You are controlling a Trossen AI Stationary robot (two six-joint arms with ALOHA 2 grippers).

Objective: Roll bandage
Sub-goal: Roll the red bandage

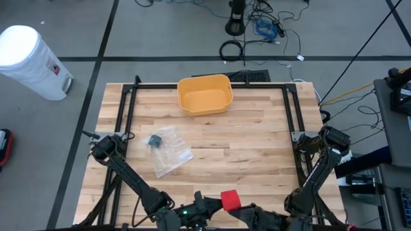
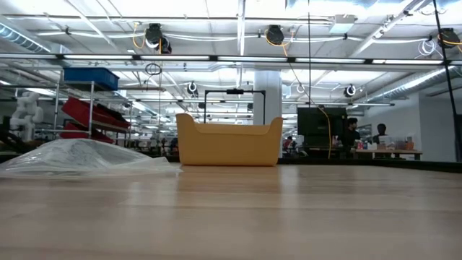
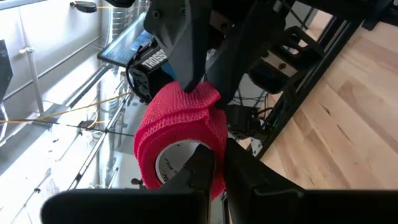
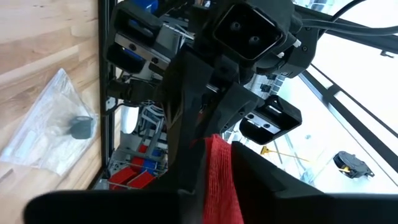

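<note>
A red bandage roll [image 1: 230, 199] with a white core [image 3: 177, 158] is held between my two grippers above the table's near edge, at its middle. My left gripper [image 1: 215, 204] comes from the left and is shut on the roll [image 3: 180, 137]. My right gripper [image 1: 247, 208] comes from the right and is closing on the red bandage [image 4: 221, 177]. It also shows in the left wrist view [image 3: 196, 81], at the far side of the roll. The low view shows neither gripper nor the roll. My left gripper pinches the roll's wall [image 3: 217, 171] at one open end, one finger over the white core and one on the outside. The roll is lifted clear of the table, its axis along the fingers. My right gripper is closing its two fingers on the red bandage's outer layer [image 4: 219, 162], on the side of the roll opposite my left gripper. Its fingers hide whether this is a loose end or the roll's wall.
A clear plastic bag [image 1: 166, 149] with a small dark thing inside lies on the table's left half. A yellow bin [image 1: 204, 94] stands at the far middle. A black frame [image 1: 289, 109] runs around the table. A white bin [image 1: 29, 61] stands on the floor.
</note>
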